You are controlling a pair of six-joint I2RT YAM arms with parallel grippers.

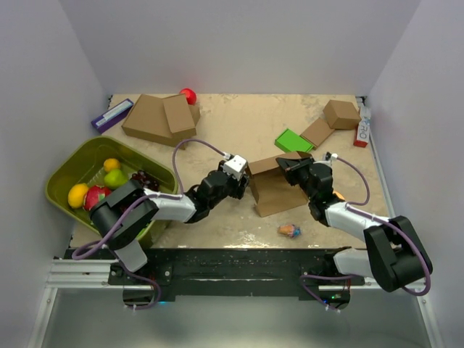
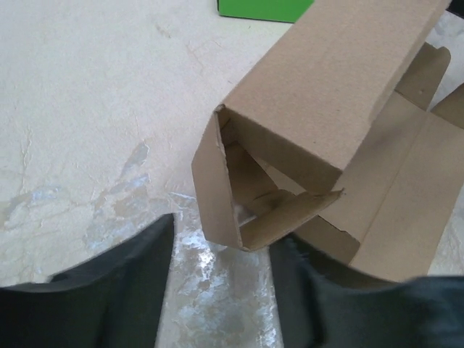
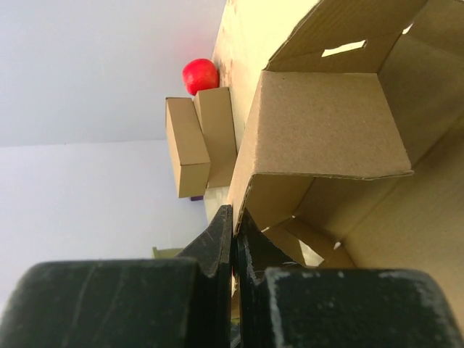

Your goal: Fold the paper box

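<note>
The paper box is a brown cardboard mailer, partly folded, lying mid-table between both arms. In the left wrist view its folded end stands up as a hollow corner with a loose tab. My left gripper is open, and that corner sits just ahead of and between its fingertips. My right gripper is at the box's far right side. In the right wrist view it is shut on the edge of an upright wall of the box.
A green bin with fruit stands at the left. Stacked larger brown boxes and a red ball are at the back left. A green flat piece, a small brown box and a small toy lie nearby.
</note>
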